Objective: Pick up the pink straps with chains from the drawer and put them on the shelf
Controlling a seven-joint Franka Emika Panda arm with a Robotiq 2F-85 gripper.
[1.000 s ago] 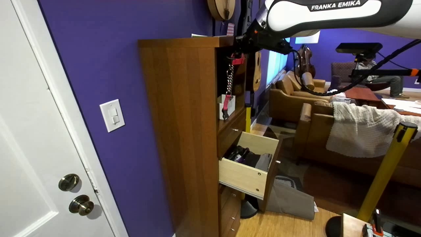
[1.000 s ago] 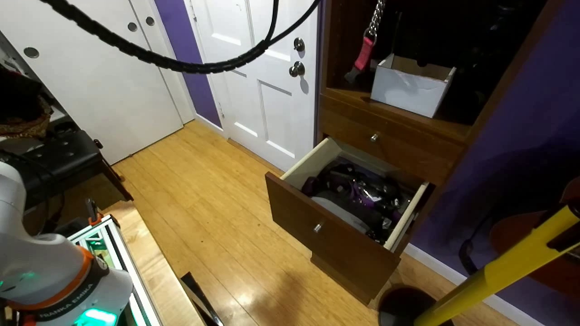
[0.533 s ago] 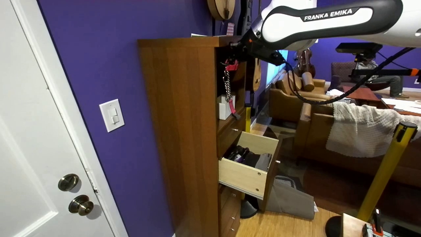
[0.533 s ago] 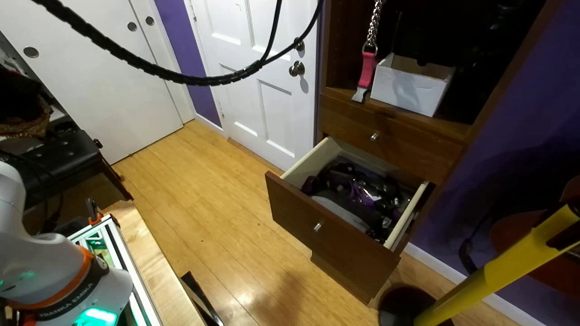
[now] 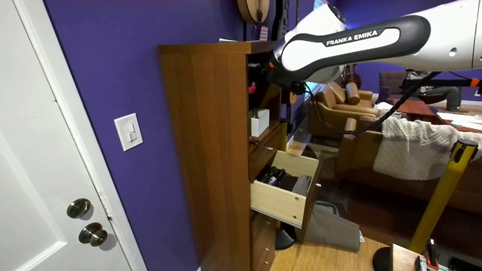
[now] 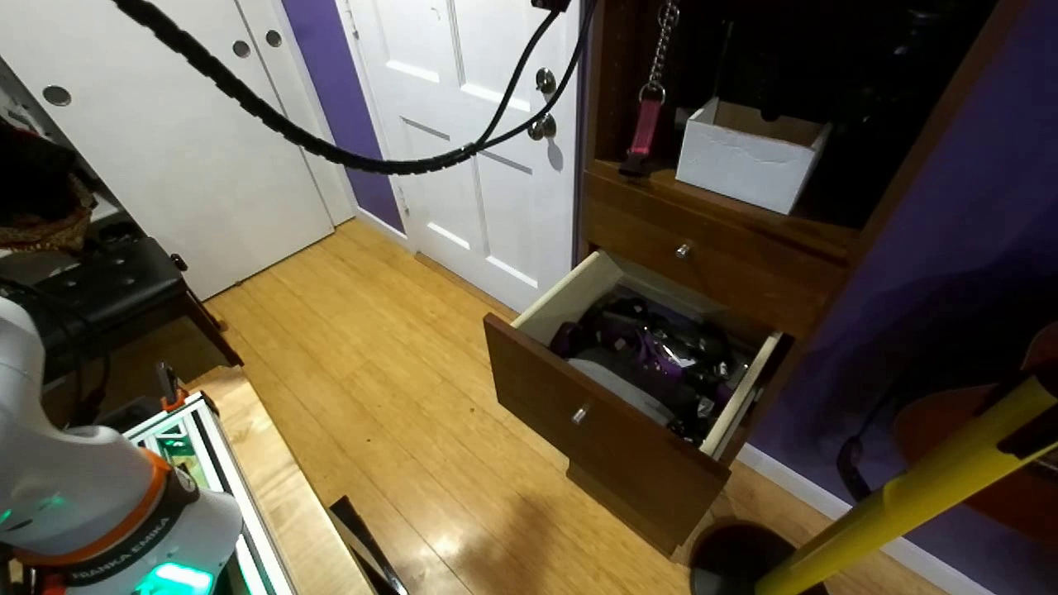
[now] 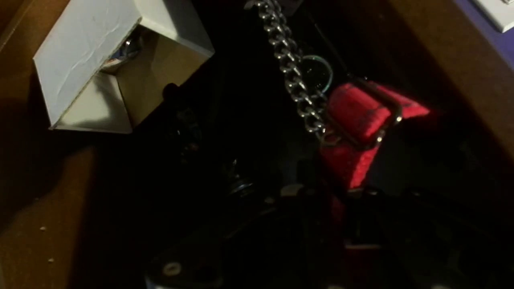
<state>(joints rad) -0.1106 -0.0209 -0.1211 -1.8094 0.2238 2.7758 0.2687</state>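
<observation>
The pink straps with a chain hang from my gripper inside the open compartment of the brown cabinet. In an exterior view the lower pink strap (image 6: 645, 128) hangs below the chain (image 6: 660, 54), left of a white box. Its dark buckle is close to the shelf board (image 6: 826, 235); I cannot tell if it touches. My gripper (image 5: 258, 71) is partly hidden inside the compartment opening in an exterior view. In the wrist view the dark gripper (image 7: 325, 194) is shut on the upper pink strap (image 7: 359, 110), with the chain (image 7: 291, 72) leading away. The open drawer (image 5: 278, 201) is below.
The white box (image 6: 748, 157) stands on the shelf beside the straps and shows in the wrist view (image 7: 86, 52). The cabinet's side wall (image 5: 207, 131) bounds the compartment. The drawer holds dark and purple items. A yellow post (image 6: 917, 487) stands near the cabinet.
My gripper has moved lower and into the compartment, carrying the straps. The lower strap has swung, and moved deeper in, left of the white box. The drawer has not moved.
</observation>
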